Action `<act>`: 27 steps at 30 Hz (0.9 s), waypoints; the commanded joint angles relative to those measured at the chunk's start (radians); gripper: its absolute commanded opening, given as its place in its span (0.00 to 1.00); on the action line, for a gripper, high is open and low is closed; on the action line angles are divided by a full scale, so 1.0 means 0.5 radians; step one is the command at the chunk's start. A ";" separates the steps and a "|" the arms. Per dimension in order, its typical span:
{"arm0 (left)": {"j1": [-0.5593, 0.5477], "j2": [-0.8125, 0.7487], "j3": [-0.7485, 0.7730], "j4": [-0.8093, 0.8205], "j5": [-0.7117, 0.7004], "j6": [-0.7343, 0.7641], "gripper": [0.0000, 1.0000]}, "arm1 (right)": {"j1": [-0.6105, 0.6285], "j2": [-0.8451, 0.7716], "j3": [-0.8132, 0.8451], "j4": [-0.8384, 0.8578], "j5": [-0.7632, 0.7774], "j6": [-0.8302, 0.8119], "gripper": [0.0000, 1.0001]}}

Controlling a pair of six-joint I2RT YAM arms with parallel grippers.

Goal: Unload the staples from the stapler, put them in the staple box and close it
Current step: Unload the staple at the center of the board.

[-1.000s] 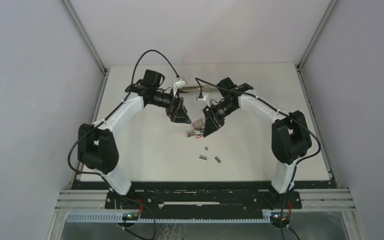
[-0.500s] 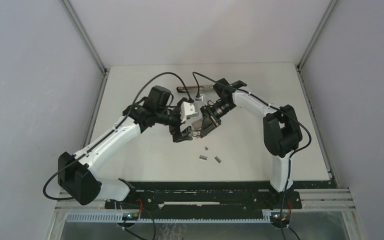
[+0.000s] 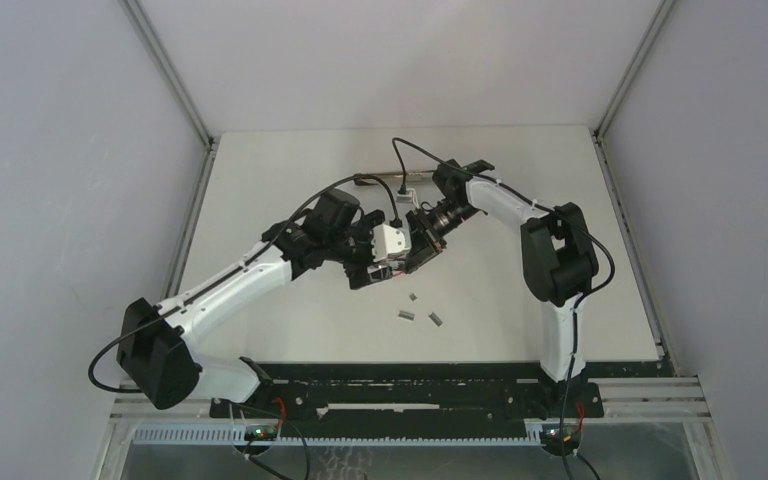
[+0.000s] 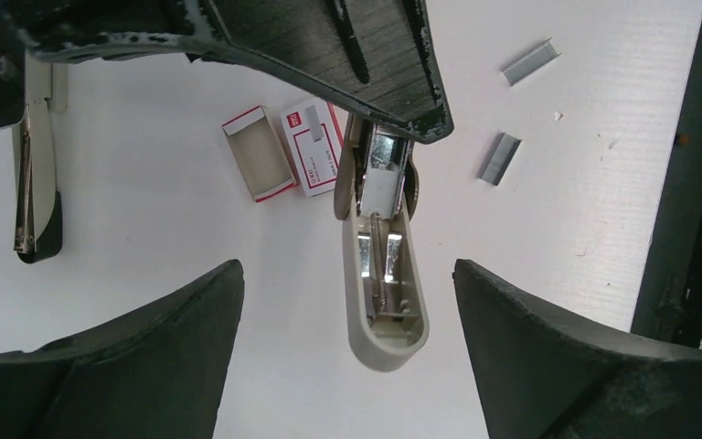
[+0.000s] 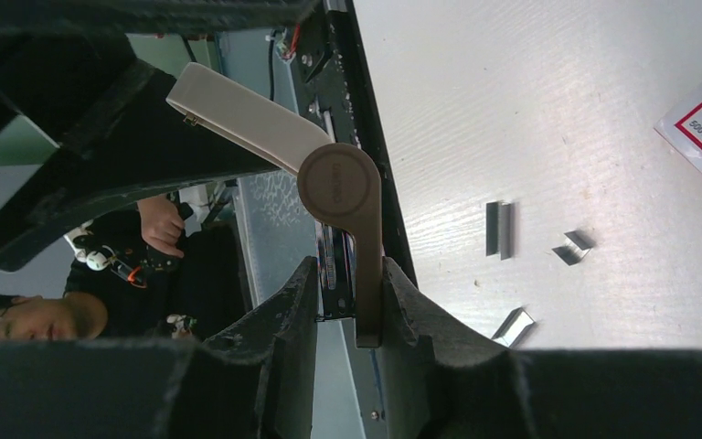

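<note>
White tabletop (image 3: 290, 165), grey walls (image 3: 60, 150), loose thin grey metal staple strips (image 4: 499, 157); right gripper (image 5: 349, 283) clamping beige plastic stapler (image 4: 382, 274), left gripper (image 4: 345, 279) spread.

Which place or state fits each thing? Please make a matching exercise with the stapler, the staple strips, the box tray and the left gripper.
Things:
1. stapler
2. staple strips
3. box tray
4. left gripper

States:
A. beside its red-and-white sleeve
B. open, holding nothing
C. clamped in the right gripper
D. loose on the table

Pairs: 1-C, 2-D, 3-A, 4-B
</note>
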 commanded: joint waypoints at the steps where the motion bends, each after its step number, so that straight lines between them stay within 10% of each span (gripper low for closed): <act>1: -0.051 -0.044 -0.063 0.084 -0.085 0.104 0.86 | 0.001 -0.014 0.092 -0.049 -0.121 -0.059 0.06; 16: -0.151 -0.060 -0.125 0.112 -0.107 0.160 0.13 | -0.003 0.002 0.104 -0.073 -0.138 -0.064 0.13; 20: -0.151 -0.085 -0.170 0.173 -0.149 0.146 0.05 | -0.009 -0.005 0.108 -0.094 -0.153 -0.086 0.34; 27: -0.151 -0.131 -0.231 0.242 -0.190 0.120 0.01 | -0.052 -0.004 0.114 -0.163 -0.196 -0.143 0.40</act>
